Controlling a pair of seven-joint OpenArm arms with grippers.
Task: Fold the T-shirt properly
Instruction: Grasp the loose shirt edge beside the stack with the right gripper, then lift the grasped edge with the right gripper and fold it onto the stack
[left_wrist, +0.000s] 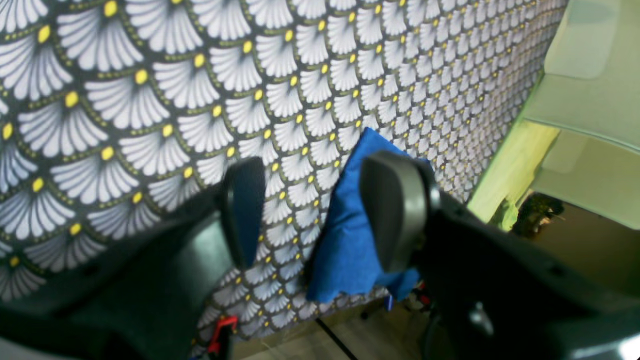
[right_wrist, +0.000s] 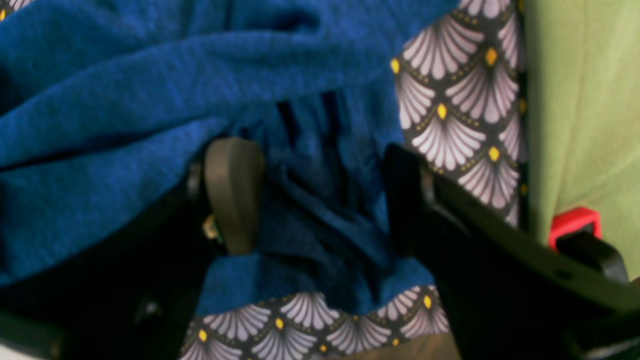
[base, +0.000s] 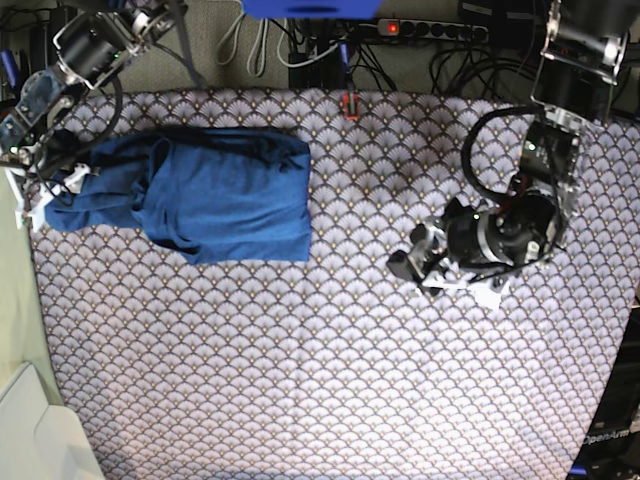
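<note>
One blue T-shirt (base: 225, 200) lies on the fan-pattern tablecloth (base: 300, 380), at the far left of the table in the base view. It is bunched and partly folded, so I cannot pick out its sleeves or neck. Its left end sits under the right arm, and there I cannot make out the edge of the shirt.

Two arms are in view, and each has one gripper with two fingers.

The right gripper (right_wrist: 315, 175) is at that left end of the shirt. Its own camera is blurry and very close. Its fingers stand wide apart, with crumpled blue cloth between them. I cannot tell if the fingers press on the cloth. Dark gripper parts hide the low left corner of that view.

The left gripper (left_wrist: 320, 200) is well apart from the shirt, over bare tablecloth toward the right side of the table. Its fingers are also apart, with nothing between them. In its camera, one finger (left_wrist: 395, 210) hides part of the shirt, and only a small blue piece shows.

One red clip (right_wrist: 574, 222) shows at the table edge, half cut off by the gripper.
</note>
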